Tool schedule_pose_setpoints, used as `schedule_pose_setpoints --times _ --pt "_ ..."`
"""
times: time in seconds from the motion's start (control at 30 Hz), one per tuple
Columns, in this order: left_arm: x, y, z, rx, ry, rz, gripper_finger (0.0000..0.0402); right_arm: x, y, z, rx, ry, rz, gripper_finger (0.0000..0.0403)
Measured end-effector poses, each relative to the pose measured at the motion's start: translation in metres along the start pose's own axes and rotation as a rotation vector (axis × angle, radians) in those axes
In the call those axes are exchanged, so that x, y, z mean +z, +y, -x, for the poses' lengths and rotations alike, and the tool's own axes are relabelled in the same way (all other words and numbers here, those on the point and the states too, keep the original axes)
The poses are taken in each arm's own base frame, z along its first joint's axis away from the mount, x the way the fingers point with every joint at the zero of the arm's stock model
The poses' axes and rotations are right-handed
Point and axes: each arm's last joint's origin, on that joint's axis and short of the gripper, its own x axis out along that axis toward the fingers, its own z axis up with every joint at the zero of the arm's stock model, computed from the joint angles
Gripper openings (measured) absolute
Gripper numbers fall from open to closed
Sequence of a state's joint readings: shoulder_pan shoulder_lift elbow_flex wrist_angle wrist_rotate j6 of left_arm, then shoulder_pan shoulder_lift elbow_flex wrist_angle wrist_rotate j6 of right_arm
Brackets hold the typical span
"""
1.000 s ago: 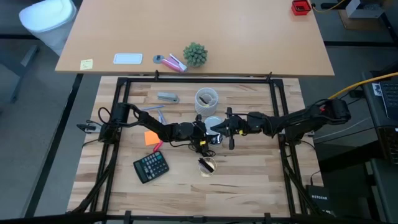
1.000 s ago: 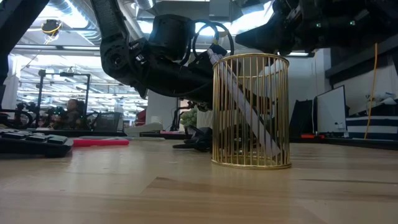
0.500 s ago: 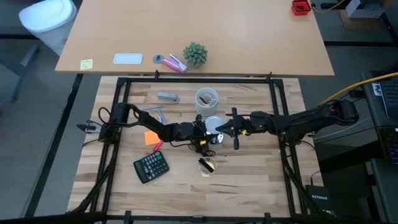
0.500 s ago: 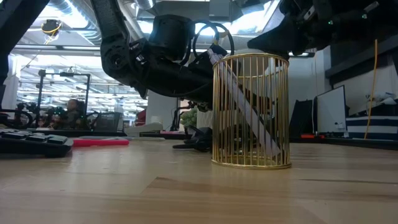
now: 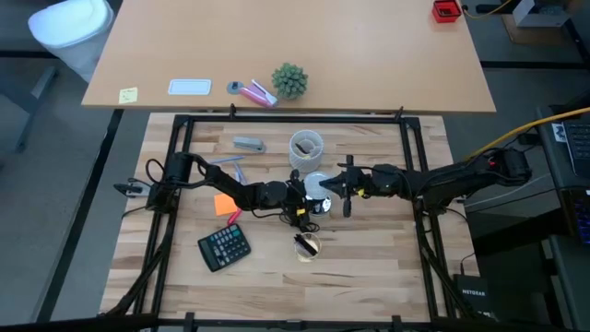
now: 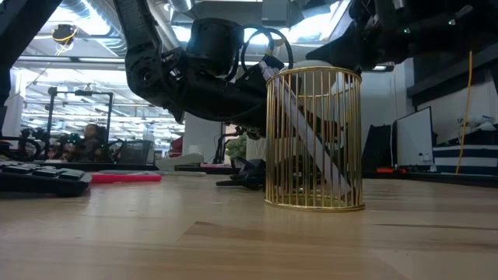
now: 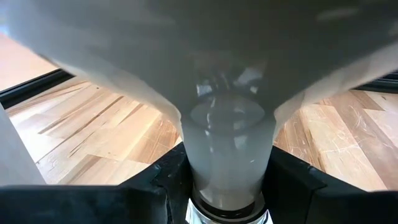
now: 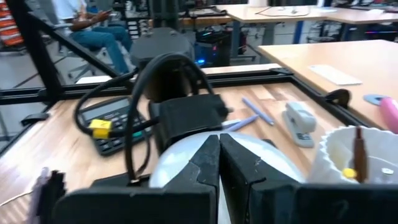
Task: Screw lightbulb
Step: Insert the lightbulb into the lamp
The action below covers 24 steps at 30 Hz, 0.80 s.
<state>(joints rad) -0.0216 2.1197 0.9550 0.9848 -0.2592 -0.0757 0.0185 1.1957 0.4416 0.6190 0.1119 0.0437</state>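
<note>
The white lightbulb (image 5: 316, 183) is at the table's middle, between my two grippers. My left gripper (image 5: 302, 195) reaches in from the left and is shut on it. In the left wrist view the lightbulb (image 7: 227, 124) fills the picture, and its grey metal base (image 7: 227, 214) shows low between the fingers. My right gripper (image 5: 332, 189) is shut and points at the globe (image 8: 180, 158) from the right. In the low view a wire holder hides the bulb. My left gripper pinches the bulb's narrow neck (image 7: 227, 180), just above the metal base, between its two fingers (image 7: 168, 183). The fingers come about level from the table's left and lie across the bulb. The globe points up. My right gripper's shut tips (image 8: 214, 146) stand at the globe; I cannot tell whether they touch it.
A gold wire pen holder (image 5: 307, 246) stands just toward the near edge from the grippers, with a calculator (image 5: 224, 247) to its left. A pale cup (image 5: 306, 146) and a stapler (image 5: 247, 144) lie toward the far edge. An orange note (image 5: 224, 204) lies under the left arm.
My right gripper has drawn back a little toward the table's right edge and risen slightly, staying shut. The left gripper and the bulb have kept still.
</note>
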Motion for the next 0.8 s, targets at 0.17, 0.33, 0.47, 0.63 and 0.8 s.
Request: schedule_pose_setpoints --times 0.17,0.33,0.47,0.63,0.8 --pt "0.0 0.0 0.0 0.0 0.0 0.001 0.0157 0.0002 -0.0008 0.0 -0.027 -0.002 0.0 0.0012" --pt "-0.0001 0.0 0.0 0.0 0.001 0.002 0.0157 -0.0021 -0.0009 0.0001 -0.028 0.037 -0.007 0.0012" --pt "-0.0001 0.0 0.0 -0.001 0.001 0.002 0.0157 -0.0044 -0.0005 0.0004 -0.019 0.072 -0.03 0.0012" --pt "0.0005 -0.0001 0.0 -0.002 -0.001 0.002 0.0157 -0.0056 -0.0001 0.0004 -0.006 0.084 -0.031 0.0012" --pt "0.0037 0.0005 0.0009 -0.002 0.003 -0.005 0.0157 -0.0064 -0.0001 0.0004 -0.005 0.091 -0.031 0.0012"
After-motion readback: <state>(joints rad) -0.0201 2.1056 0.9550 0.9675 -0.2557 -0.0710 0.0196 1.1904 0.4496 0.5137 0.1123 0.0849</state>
